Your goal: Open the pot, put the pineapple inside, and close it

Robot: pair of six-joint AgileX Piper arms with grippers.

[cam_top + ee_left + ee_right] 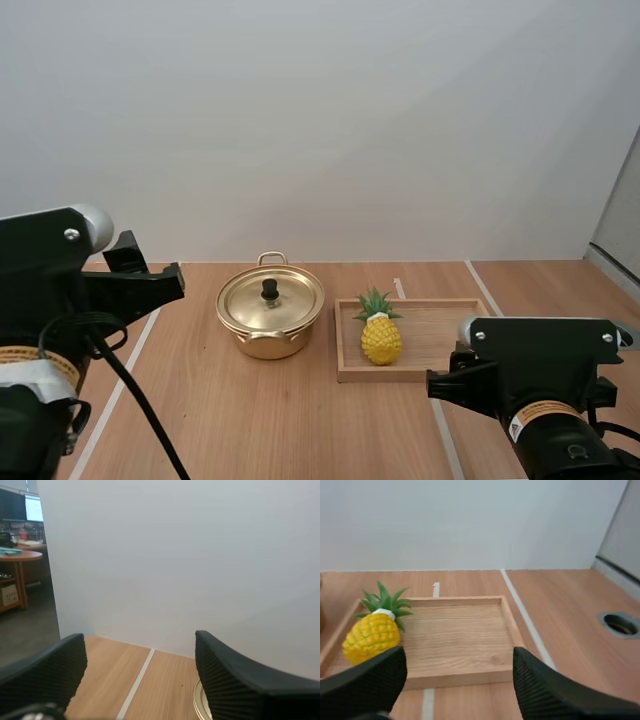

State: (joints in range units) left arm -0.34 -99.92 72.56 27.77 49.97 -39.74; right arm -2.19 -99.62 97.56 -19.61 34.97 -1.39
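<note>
wooden table [300, 430] bears a gold metal pot [270, 318], centre frame; left gripper [137, 652], right gripper [457, 660] gape empty; its small black knob [269, 289] may slip.

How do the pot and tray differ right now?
The pot is round, gold metal; the tray is shallow, rectangular wood. The pot is closed, with its lid on; the tray is open-topped. The tray holds the pineapple; whatever is in the pot is hidden. Both rest side by side on the table.
</note>
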